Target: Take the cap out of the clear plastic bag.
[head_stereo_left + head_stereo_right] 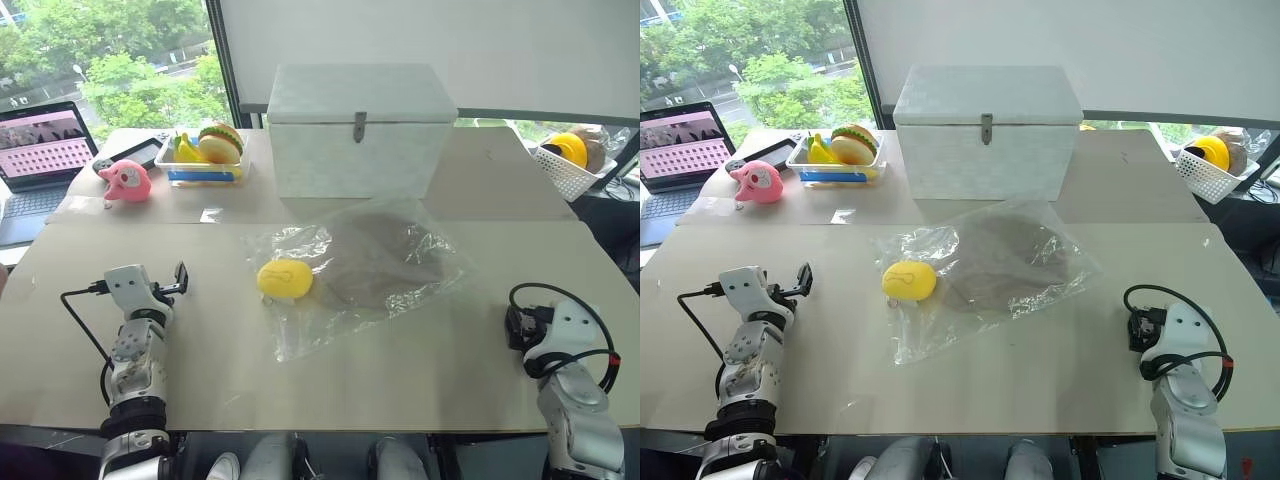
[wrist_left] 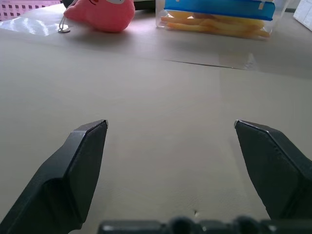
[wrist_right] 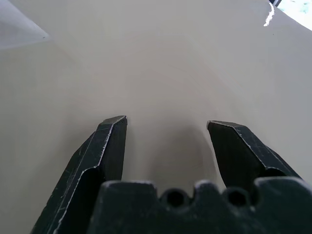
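The cap [image 1: 385,262] lies inside the clear plastic bag [image 1: 300,325] mid-table, farther in than both arms. Left gripper [image 2: 170,127] and right gripper [image 3: 166,124] wait with jaws spread, empty, about equally distant.

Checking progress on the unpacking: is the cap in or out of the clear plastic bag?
In. The cap lies flat inside the clear plastic bag, seen through its wrinkled film.

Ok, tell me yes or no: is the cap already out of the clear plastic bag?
No, the cap lies inside the clear plastic bag on the table, beside a yellow toy.
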`<state>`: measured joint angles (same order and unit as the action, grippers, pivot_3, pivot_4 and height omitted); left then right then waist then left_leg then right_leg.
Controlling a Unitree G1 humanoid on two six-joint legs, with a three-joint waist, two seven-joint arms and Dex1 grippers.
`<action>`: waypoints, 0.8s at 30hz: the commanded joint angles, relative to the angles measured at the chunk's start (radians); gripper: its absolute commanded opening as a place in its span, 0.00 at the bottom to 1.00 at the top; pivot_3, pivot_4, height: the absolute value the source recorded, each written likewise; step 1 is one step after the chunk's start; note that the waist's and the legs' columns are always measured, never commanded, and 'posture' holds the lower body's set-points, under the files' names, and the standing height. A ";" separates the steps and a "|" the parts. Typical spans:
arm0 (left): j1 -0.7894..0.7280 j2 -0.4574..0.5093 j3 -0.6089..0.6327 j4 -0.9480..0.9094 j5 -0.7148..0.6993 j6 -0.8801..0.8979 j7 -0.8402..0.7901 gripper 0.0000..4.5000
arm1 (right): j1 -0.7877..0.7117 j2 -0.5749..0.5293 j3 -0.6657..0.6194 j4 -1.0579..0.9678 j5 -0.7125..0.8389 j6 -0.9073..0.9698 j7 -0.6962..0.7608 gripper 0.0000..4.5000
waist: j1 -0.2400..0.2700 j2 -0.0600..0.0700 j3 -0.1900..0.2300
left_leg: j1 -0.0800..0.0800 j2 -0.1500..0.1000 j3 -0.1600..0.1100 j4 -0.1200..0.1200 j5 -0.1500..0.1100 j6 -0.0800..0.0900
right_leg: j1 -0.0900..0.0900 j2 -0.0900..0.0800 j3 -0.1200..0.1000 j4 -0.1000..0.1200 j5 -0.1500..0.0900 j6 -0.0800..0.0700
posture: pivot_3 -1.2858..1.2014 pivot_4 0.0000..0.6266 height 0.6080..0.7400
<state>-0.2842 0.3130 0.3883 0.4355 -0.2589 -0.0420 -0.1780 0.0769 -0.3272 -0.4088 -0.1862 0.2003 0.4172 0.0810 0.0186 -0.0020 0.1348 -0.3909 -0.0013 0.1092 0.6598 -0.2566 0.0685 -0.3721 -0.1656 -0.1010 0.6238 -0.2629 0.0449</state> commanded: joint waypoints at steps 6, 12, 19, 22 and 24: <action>0.018 0.162 -0.152 -0.054 -0.025 0.104 -0.413 1.00 | -0.018 -0.219 0.034 -0.154 0.065 0.156 0.214 0.85 | 0.002 0.001 0.001 | -0.001 0.000 0.001 0.000 0.000 0.000 | -0.002 0.000 0.000 0.000 0.000 0.000 | 0.52 0.24 0.87; 0.045 0.368 -0.187 -0.241 -0.124 0.261 -0.727 1.00 | -0.130 -0.477 -0.059 -0.382 0.416 0.483 0.460 0.85 | -0.012 -0.011 0.011 | -0.015 0.003 0.001 0.002 0.007 0.004 | -0.018 0.005 -0.001 0.002 0.002 -0.002 | 0.52 0.24 0.87; 0.106 0.508 -0.230 -0.350 -0.166 0.332 -0.943 1.00 | -0.323 -0.563 0.175 -0.568 0.722 0.632 0.595 0.85 | -0.013 -0.014 0.017 | -0.017 0.008 0.001 0.002 0.003 0.006 | -0.016 0.006 -0.004 -0.006 0.002 -0.004 | 0.52 0.24 0.87; 0.113 0.505 -0.240 -0.366 -0.166 0.327 -0.973 1.00 | -0.458 -0.443 0.365 -0.504 0.646 0.649 0.501 0.85 | -0.017 -0.018 0.021 | -0.017 0.008 0.001 0.002 0.003 0.006 | -0.016 0.003 -0.004 -0.009 0.005 -0.005 | 0.52 0.24 0.87; 0.117 0.507 -0.238 -0.386 -0.171 0.332 -0.985 1.00 | -0.488 -0.408 0.424 -0.490 0.616 0.659 0.468 0.85 | -0.013 -0.020 0.023 | -0.019 0.009 0.001 0.002 0.004 0.004 | -0.018 0.003 -0.004 -0.010 0.007 -0.005 | 0.52 0.24 0.87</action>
<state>-0.1648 0.8056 0.1312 0.0877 -0.4083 0.2892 -1.1473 -0.3927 -0.7425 -0.0134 -0.6853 0.8482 1.0635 0.5874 0.0061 -0.0216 0.1582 -0.4119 0.0071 0.1103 0.6621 -0.2520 0.0719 -0.3909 -0.1622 -0.1067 0.6141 -0.2552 0.0402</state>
